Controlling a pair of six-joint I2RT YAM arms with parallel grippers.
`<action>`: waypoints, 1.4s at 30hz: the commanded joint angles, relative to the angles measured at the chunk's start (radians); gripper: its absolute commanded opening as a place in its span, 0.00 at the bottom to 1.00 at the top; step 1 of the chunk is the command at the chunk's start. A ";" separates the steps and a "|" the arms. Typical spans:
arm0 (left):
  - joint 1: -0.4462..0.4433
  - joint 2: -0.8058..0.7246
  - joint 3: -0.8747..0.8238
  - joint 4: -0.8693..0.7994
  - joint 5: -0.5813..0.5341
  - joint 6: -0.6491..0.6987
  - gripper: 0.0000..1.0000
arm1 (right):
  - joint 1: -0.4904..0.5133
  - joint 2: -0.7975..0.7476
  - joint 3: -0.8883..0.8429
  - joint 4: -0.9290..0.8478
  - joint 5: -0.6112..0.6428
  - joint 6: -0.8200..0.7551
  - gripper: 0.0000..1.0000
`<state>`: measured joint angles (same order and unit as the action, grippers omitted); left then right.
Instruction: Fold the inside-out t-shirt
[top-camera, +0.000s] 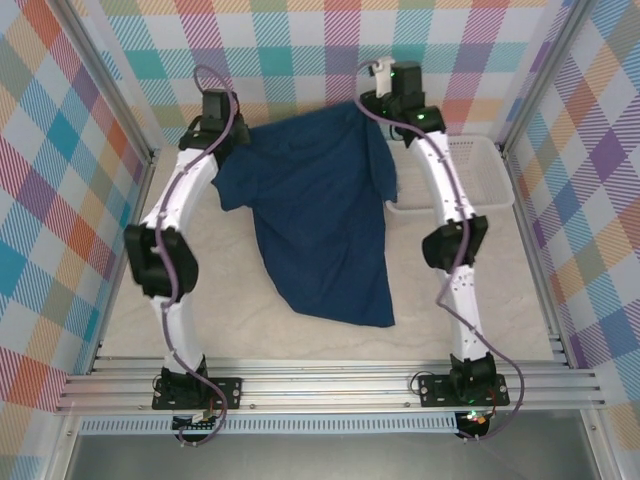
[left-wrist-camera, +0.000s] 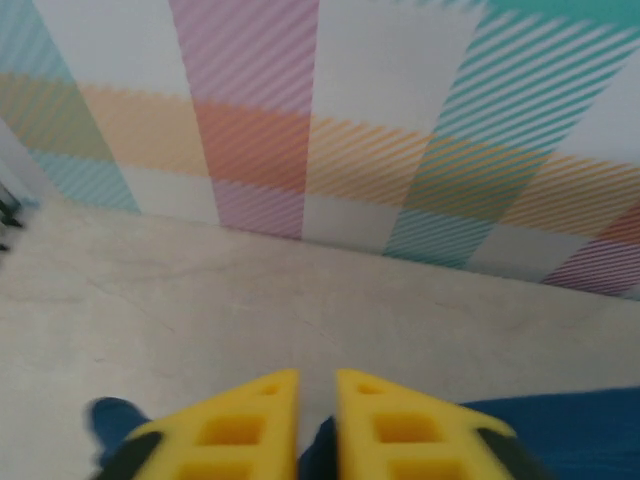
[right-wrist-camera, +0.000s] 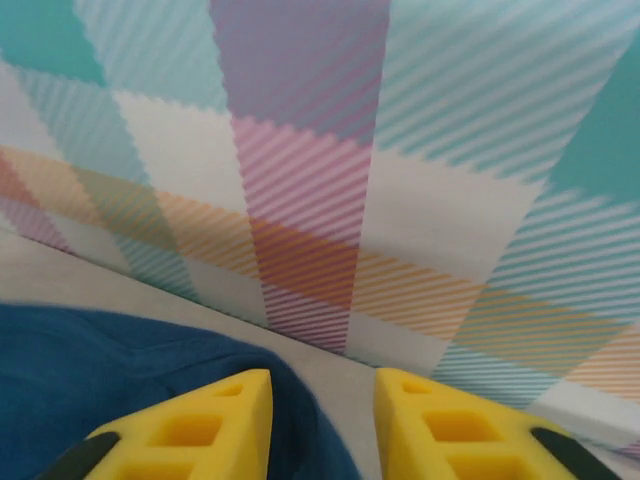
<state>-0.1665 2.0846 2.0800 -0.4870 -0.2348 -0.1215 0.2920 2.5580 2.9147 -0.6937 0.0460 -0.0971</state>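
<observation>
T-shirt (top-camera: 320, 220) hangs over the table (top-camera: 480, 310) between your two arms, seen from the top. From your left wrist, the left gripper (left-wrist-camera: 317, 388) has its fingers (left-wrist-camera: 240, 432) a little apart, with blue cloth under them. From your right wrist, the right gripper (right-wrist-camera: 323, 388) stands open wider above the cloth.

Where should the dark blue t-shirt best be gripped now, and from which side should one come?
The t-shirt hangs spread out, narrowing to a short near edge. Probably grip that edge's two corners, coming from the near side: that edge is clear of both grippers.
</observation>
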 joint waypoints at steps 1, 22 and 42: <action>0.008 0.043 0.151 -0.121 0.068 -0.018 0.36 | 0.007 -0.015 0.103 -0.139 0.030 0.031 0.42; -0.126 -0.733 -1.297 0.153 0.319 -0.332 0.65 | 0.170 -1.033 -1.873 0.125 -0.136 0.379 0.60; -0.171 -0.380 -1.291 0.592 0.572 -0.395 0.19 | 0.121 -0.846 -1.889 0.148 -0.036 0.434 0.12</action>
<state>-0.2974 1.6062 0.7677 -0.2398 0.2058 -0.5182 0.4351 1.7096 0.9840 -0.5320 -0.0212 0.3496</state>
